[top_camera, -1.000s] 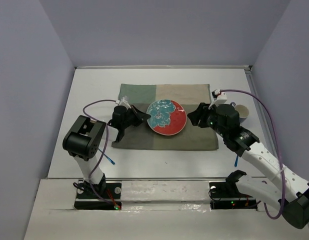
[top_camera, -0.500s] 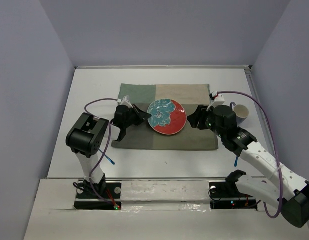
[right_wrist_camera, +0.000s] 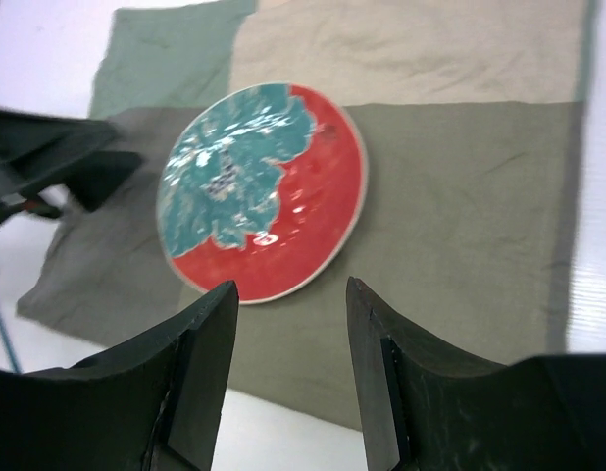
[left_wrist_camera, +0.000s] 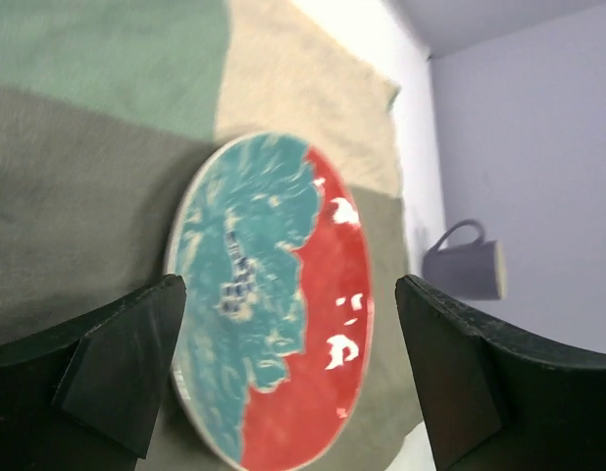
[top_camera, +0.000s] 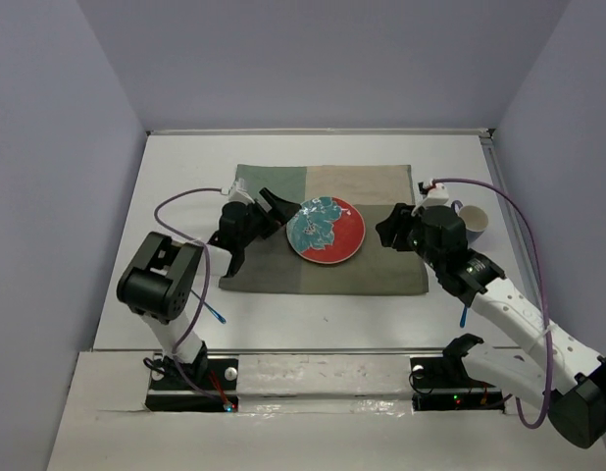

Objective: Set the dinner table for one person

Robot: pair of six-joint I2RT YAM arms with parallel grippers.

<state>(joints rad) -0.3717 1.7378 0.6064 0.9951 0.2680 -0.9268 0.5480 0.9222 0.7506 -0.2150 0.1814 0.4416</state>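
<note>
While the dinner table (top_camera: 185,177) spreads white from the arm bases out to the lavender walls, an olive-green four-patch placemat (top_camera: 381,270) lies flat on its middle, and a red-and-teal plate (top_camera: 326,232) lies at the centre of that mat. Left gripper (top_camera: 277,210) sits at the plate's 9 o'clock, low over the mat, jaws spread wide, released, nothing grasped; right gripper (top_camera: 384,228) sits at the plate's 3 o'clock, jaws parted, nothing between them. Pale mug (top_camera: 475,222) stands upright on bare tabletop beyond the mat's 3 o'clock edge, just behind the right gripper, handle toward the mat.
</note>
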